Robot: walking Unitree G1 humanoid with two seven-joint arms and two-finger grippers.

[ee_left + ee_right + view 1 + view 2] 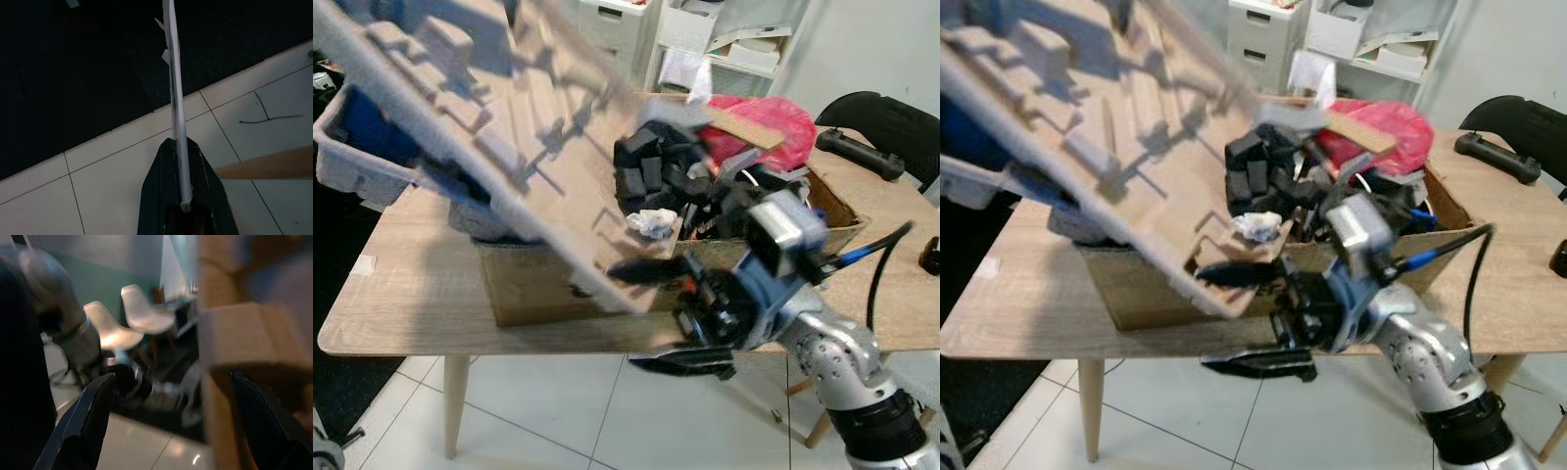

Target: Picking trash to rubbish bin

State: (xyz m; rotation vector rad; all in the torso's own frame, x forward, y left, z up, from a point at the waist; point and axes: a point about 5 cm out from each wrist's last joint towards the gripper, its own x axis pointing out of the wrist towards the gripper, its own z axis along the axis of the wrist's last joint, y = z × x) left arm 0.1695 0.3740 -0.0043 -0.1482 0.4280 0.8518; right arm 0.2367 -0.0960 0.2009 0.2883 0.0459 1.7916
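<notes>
Fingers of the right gripper gape wide around the moulded tray's lower edge.

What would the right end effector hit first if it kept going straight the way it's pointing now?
Probably the moulded pulp tray. The right end effector points towards the robot's left, fingers open, astride the tray's lower corner at the cardboard box. Blur leaves depth unclear.
</notes>
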